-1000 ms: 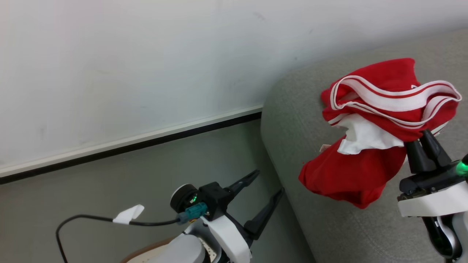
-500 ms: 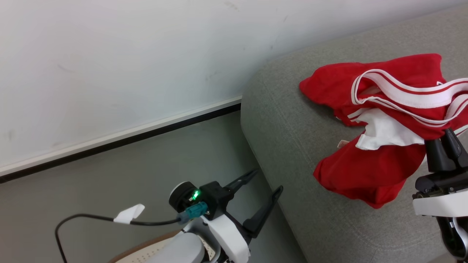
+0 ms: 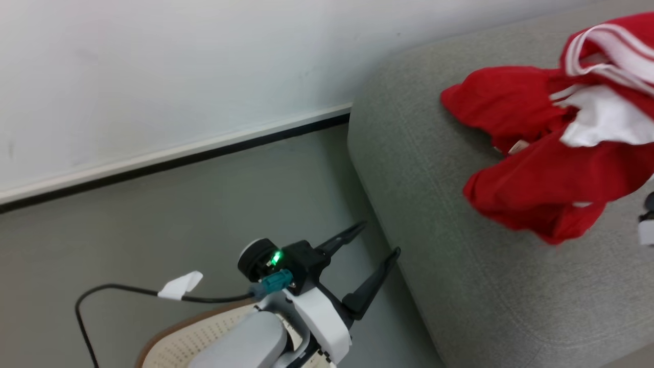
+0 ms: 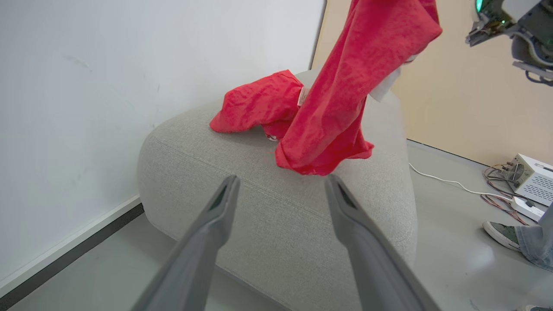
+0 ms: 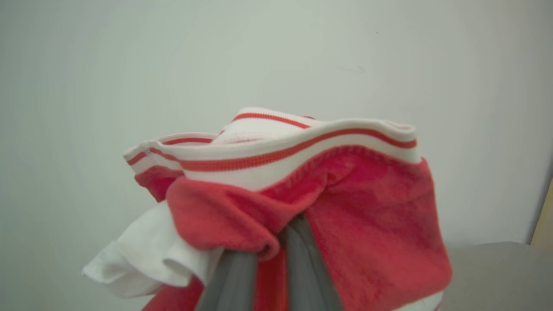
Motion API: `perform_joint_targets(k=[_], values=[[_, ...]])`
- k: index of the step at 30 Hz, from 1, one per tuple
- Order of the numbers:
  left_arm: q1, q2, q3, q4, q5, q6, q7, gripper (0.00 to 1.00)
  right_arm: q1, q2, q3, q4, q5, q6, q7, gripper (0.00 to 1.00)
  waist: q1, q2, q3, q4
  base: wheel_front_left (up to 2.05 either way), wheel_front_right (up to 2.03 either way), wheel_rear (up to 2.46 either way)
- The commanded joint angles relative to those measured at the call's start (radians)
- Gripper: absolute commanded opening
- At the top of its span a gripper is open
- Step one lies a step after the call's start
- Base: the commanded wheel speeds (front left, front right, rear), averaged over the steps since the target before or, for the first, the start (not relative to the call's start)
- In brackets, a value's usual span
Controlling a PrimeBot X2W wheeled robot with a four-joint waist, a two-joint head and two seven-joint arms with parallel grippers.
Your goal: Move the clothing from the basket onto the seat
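Observation:
The red clothing [image 3: 536, 168], with white stripes and a white panel, hangs over the grey seat [image 3: 460, 281], its lower end trailing on the cushion. My right gripper [image 5: 276, 242] is shut on a bunch of the clothing [image 5: 302, 203] and holds it up before the wall. In the left wrist view the clothing [image 4: 345, 86] drapes down onto the seat [image 4: 268, 216]. My left gripper [image 3: 380, 237] stands open and empty beside the seat's corner, above the floor. A piece of the cream basket [image 3: 194, 337] with its brown rim shows under my left arm.
A white wall with a dark baseboard runs behind the seat. A black cable with a white tag [image 3: 179, 299] loops by my left wrist. Right of the seat are a white box with wires [image 4: 533, 179], a white cord and a person's shoe [image 4: 501, 233].
My right gripper has carried the clothing up and to the right, almost out of the head view's right edge. The head view has shifted. The left gripper has stayed open in place.

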Motion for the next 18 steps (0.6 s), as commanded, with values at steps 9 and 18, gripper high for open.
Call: perform_joint_targets(k=[9, 18], values=[[-0.058, 0.022, 0.002, -0.037, 0.026, 0.012, 0.025, 1.00, -0.134, -0.108, -0.133, 0.147, -0.014, -0.002, 0.000, 0.00, 0.0000, -0.0001, 0.147, 0.093, 0.00, 0.00, 0.00], [-0.097, 0.033, 0.017, -0.054, 0.036, 0.026, 0.021, 1.00, -0.217, -0.191, -0.160, 0.415, 0.009, -0.002, 0.002, 0.00, 0.0000, -0.0001, 0.252, 0.165, 0.00, 0.00, 0.00]])
